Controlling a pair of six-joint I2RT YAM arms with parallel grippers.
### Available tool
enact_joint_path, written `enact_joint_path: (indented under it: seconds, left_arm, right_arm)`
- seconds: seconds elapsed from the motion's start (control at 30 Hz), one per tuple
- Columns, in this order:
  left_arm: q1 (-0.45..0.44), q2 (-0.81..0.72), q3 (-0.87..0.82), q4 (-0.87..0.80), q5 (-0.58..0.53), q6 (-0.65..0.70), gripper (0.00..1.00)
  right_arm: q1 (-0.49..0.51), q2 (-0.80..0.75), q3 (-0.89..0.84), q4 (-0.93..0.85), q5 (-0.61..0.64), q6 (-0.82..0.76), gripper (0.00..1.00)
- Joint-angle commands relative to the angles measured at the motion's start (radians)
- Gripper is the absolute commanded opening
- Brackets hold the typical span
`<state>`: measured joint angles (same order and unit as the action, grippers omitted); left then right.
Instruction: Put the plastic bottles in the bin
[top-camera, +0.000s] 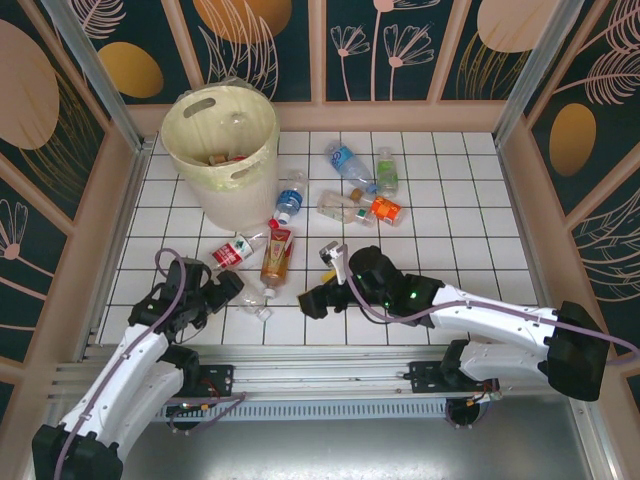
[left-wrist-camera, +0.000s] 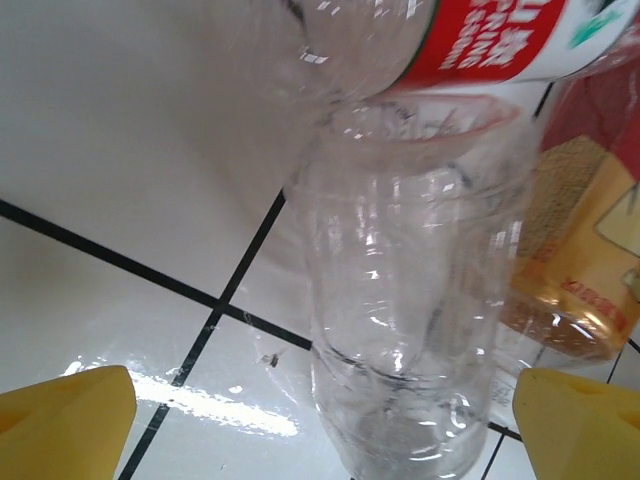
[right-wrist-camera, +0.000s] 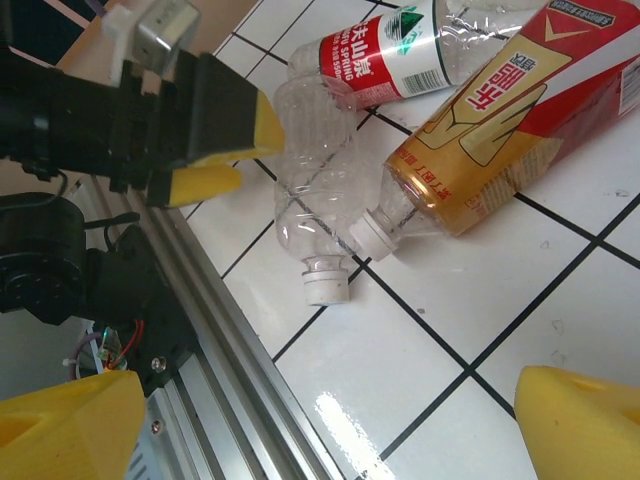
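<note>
Both left claw (left-wrist-camera: 320, 425) and right claw (right-wrist-camera: 325, 430) gape wide near a red-labelled "SPRING" bottle (right-wrist-camera: 385, 60).

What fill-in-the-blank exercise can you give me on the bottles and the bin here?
The bin stands ____ on the table.
The orange-and-red-labelled bottle has a ____ cap.
The left fingers stand ____ around the unlabelled bottle.
Missing words: upright; white; open.
</note>
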<state>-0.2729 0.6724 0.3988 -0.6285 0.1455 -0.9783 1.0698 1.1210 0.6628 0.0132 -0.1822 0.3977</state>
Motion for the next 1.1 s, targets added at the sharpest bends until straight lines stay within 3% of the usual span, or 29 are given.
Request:
enact_joint_path:
  seconds: [0.0, 0.63, 1.07]
  left_arm:
    - [0.006, 0.002, -0.048, 0.123, 0.055, -0.055, 0.95]
    - [0.007, 0.095, -0.162, 0.439, 0.083, -0.071, 0.77]
    - [0.007, 0.082, -0.173, 0.460, 0.090, -0.054, 0.60]
  right_arm:
    - [0.009, -0.015, -0.023, 0.037, 0.019, -0.013, 0.96]
    - [0.009, -0.041, -0.078, 0.049, 0.049, 0.018, 0.96]
    - [0.009, -0.071, -0.105, 0.056, 0.082, 0.033, 0.95]
